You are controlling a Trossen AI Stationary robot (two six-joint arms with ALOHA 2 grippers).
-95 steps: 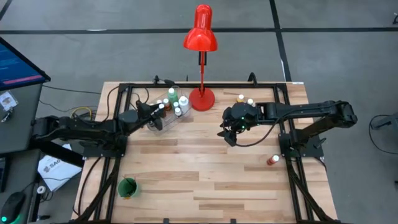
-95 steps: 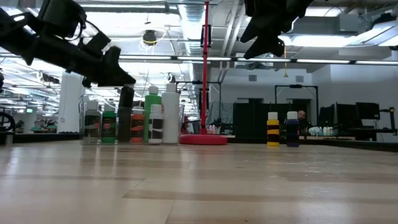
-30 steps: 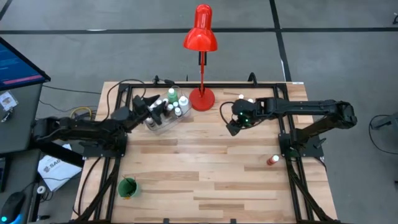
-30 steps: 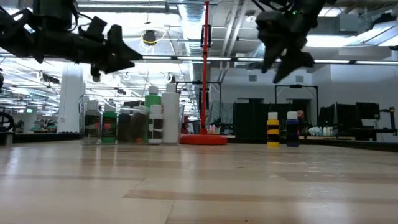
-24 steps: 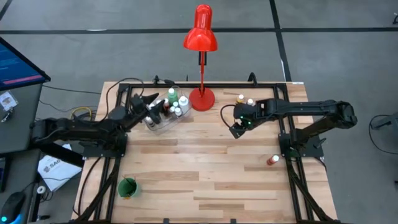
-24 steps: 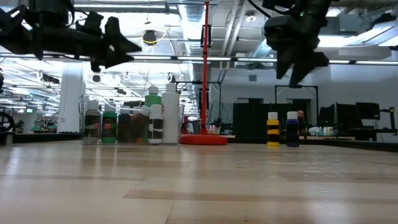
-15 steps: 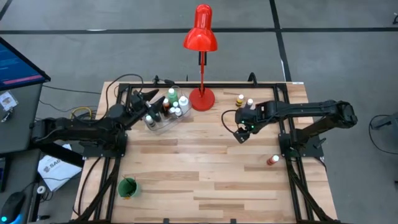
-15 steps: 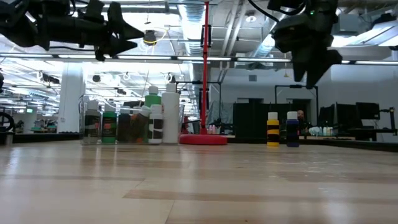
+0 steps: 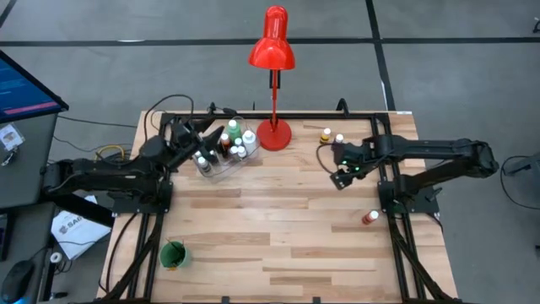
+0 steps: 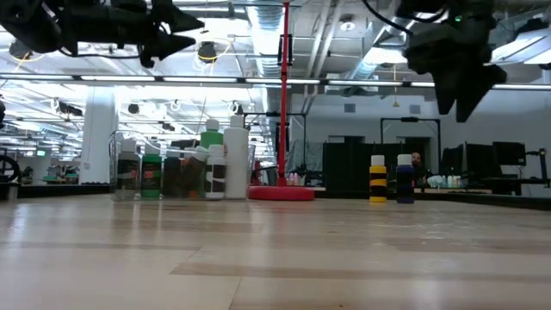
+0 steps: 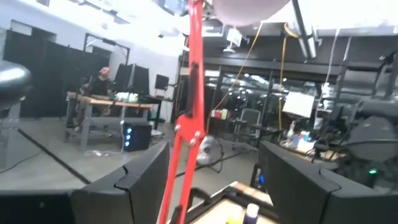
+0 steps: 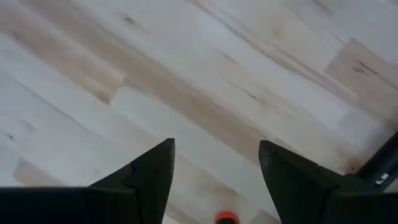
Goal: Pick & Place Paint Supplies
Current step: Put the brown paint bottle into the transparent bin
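A clear bin (image 9: 221,160) stands on the worktop (image 9: 278,236) near its far-left corner, just left of the red lamp (image 9: 272,51). It holds a cluster of upright paint bottles (image 10: 215,164): white-capped ones, a green one, several dark ones. Two more small bottles (image 9: 332,135) stand apart near the far edge toward the right, and a red bottle (image 9: 369,217) sits alone by the right edge. A green cup (image 9: 173,253) rests near the near-left corner.

The left gripper (image 9: 200,135) hangs above the bin, jaws wide and empty. The right gripper (image 9: 342,177) hangs over bare wood near the right edge, jaws wide, holding nothing.
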